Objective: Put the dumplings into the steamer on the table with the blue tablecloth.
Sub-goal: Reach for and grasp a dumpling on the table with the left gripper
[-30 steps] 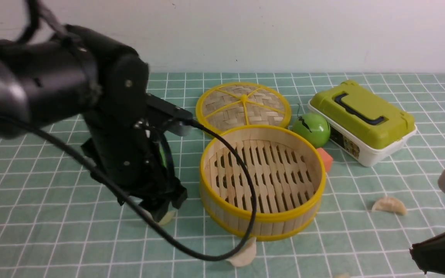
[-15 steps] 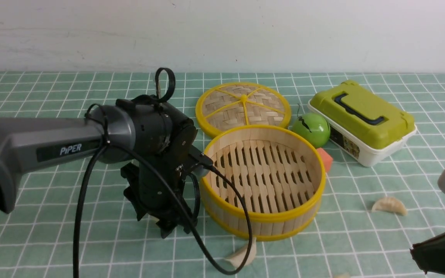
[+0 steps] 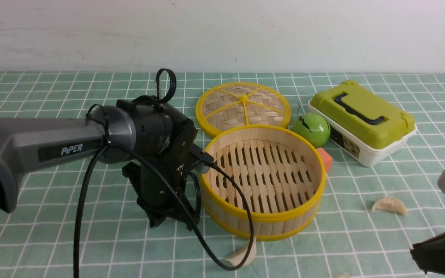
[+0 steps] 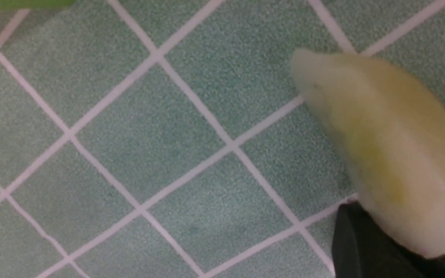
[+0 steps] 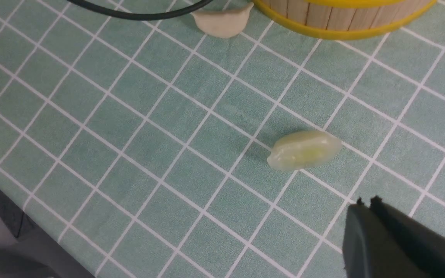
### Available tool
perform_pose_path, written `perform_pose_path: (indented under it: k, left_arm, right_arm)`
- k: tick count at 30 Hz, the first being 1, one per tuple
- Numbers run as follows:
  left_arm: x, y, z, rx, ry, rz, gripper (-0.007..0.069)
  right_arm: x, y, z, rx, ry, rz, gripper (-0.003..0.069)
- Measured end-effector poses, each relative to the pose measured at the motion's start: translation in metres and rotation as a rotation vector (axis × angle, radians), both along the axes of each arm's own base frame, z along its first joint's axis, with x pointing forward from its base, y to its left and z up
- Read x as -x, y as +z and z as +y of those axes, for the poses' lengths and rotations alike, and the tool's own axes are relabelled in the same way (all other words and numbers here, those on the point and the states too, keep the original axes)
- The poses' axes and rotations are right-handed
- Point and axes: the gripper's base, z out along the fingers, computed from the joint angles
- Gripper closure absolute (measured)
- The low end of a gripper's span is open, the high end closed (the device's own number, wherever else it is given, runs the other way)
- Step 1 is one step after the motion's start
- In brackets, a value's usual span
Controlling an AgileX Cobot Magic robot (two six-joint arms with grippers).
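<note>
One dumpling (image 4: 384, 154) is pinched in the left gripper (image 3: 172, 223), low over the blue tablecloth (image 3: 45, 231) just left of the steamer (image 3: 284, 224). A second dumpling (image 3: 242, 255) lies just beside the steamer's near wall, and a third dumpling (image 3: 389, 205) lies well off to its right. The right gripper (image 5: 366, 200), jaws pressed together on nothing, hovers near a fourth dumpling (image 5: 303, 150) by the near edge.

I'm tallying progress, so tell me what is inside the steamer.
Inside the steamer only its bare slatted floor shows; nothing lies on it. The near wall and the black cable hide a strip of the floor at the front.
</note>
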Motion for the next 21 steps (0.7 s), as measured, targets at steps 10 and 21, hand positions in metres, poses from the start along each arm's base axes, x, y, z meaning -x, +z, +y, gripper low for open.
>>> perform_pose_path:
  k: [10, 21]
  left_arm:
    - [-0.001, 0.062, -0.001, 0.058, 0.074, -0.061, 0.0638]
    - [-0.016, 0.054, -0.014, 0.113, 0.149, -0.047, 0.0431]
  right_arm:
    - [0.000, 0.000, 0.000, -0.001, -0.001, -0.004, 0.0647]
    - [-0.002, 0.001, 0.000, -0.009, -0.008, -0.017, 0.0639]
